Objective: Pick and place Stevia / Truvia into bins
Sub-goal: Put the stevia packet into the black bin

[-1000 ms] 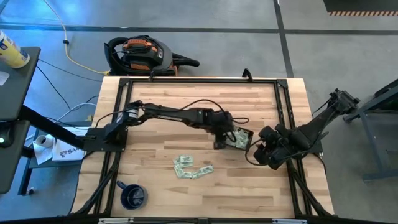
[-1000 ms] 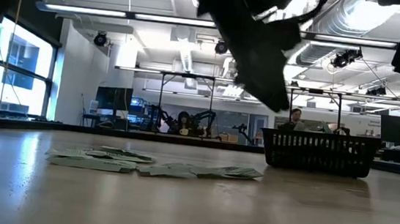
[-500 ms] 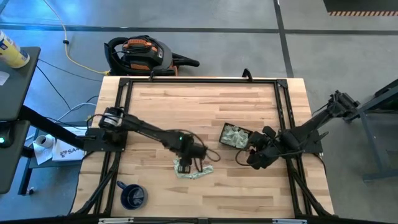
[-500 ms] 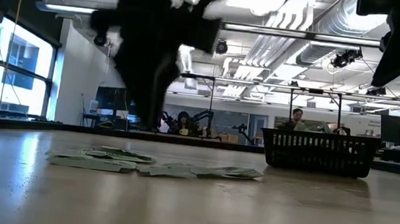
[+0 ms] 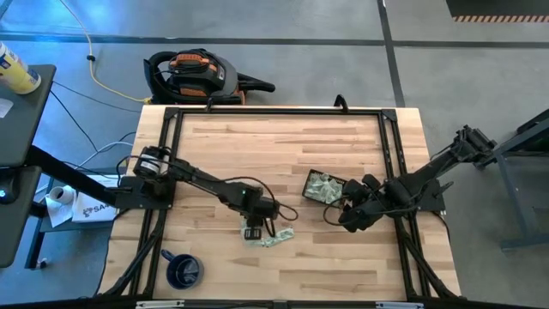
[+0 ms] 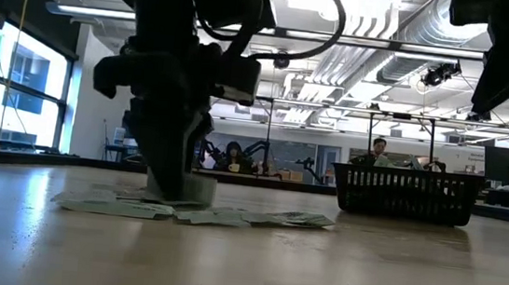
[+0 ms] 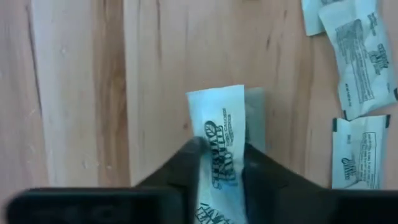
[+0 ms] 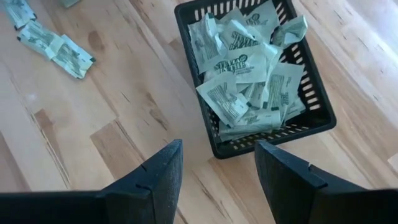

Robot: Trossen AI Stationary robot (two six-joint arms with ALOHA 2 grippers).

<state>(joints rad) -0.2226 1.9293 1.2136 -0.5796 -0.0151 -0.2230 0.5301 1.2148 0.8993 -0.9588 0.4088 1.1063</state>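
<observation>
Pale green and white Stevia In The Raw sachets (image 5: 273, 239) lie flat in a loose cluster on the wooden table, near its middle front (image 6: 229, 217). My left gripper (image 5: 254, 233) stands down at the left end of that cluster (image 6: 175, 189), shut on one sachet (image 7: 217, 124). The black gridded tray (image 5: 309, 182) sits to the right, with several crumpled sachets (image 8: 245, 74) inside. My right gripper (image 8: 217, 180) hovers open just near-right of the tray (image 8: 214, 149), holding nothing (image 5: 350, 216). My left gripper pinches one sachet between its two fingers (image 7: 186, 165), which close on its two long edges (image 7: 231, 163). The fingers come steeply from above and lie along the sachet. Its far end (image 7: 214, 102) sticks out past the fingertips; whether it is clear of the table I cannot tell.
Loose sachets (image 7: 357, 62) lie close beside the held one. A dark blue mug (image 5: 183, 270) stands at the near left. A black frame rail (image 5: 390, 154) borders the table. A vacuum (image 5: 193, 73) sits beyond the far edge. People (image 6: 377, 150) sit in the room behind.
My left gripper has swung from above the tray toward the table's near left, tipped steeper and come down onto the sachet cluster. My right gripper has edged a little toward the tray and then kept still. The sachets on the table lie as before.
</observation>
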